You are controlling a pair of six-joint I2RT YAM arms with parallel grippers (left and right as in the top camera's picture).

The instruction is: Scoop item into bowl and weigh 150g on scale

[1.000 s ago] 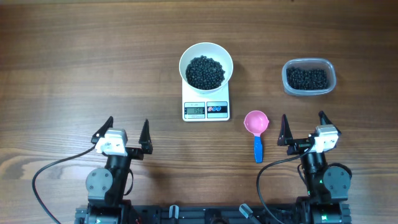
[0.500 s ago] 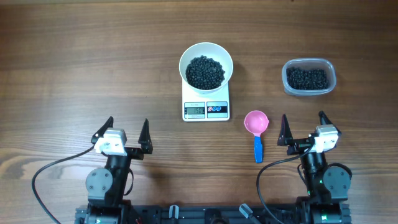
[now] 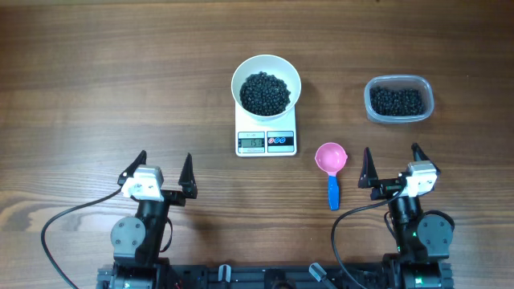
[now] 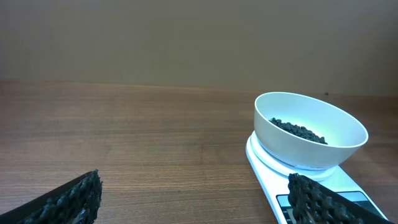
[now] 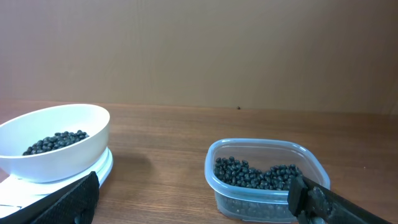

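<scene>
The white bowl point(image 3: 266, 86) sits on the white scale point(image 3: 267, 141) at the table's middle, with a heap of tiny black beads point(image 3: 265, 93) inside. More black beads point(image 3: 397, 100) fill a clear plastic tub point(image 3: 399, 99) at the right. In the left wrist view the bowl point(image 4: 310, 130) stands on the scale point(image 4: 311, 183) at the right. The right wrist view shows the bowl point(image 5: 55, 142) at the left and the tub point(image 5: 266, 179) ahead. My left gripper point(image 3: 161, 172) and right gripper point(image 3: 392, 166) both stand open near the front edge, holding nothing.
A pink scoop point(image 3: 331, 159) with a blue handle point(image 3: 333, 193) lies on the wood between the scale and my right gripper. Black cables point(image 3: 56, 221) run from the arm bases at the front.
</scene>
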